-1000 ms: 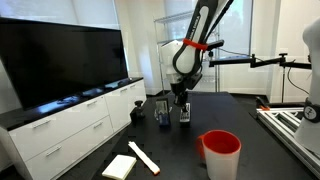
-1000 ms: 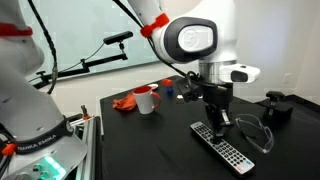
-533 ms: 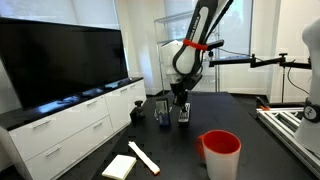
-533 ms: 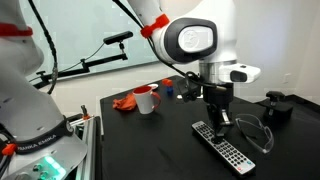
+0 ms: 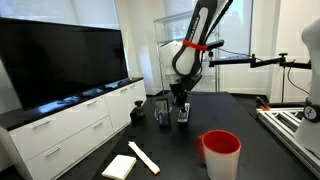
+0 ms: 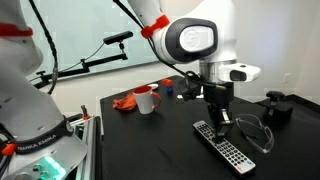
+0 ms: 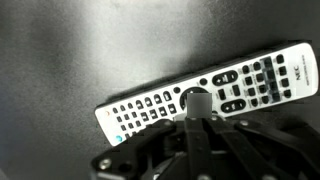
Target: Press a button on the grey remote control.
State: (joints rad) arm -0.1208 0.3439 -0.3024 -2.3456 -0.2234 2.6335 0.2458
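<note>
A large black flat-screen television (image 5: pixel 60 62) fills the left side, standing on a long, low white cabinet with flat drawer fronts (image 5: pixel 65 128). Above the screen a bright window strip (image 5: pixel 90 10) runs along the far plain white wall (image 5: pixel 135 40). A matte black table top (image 5: pixel 240 110) spreads across the near right. The light is even and soft, with faint sheen on the dark surfaces.
</note>
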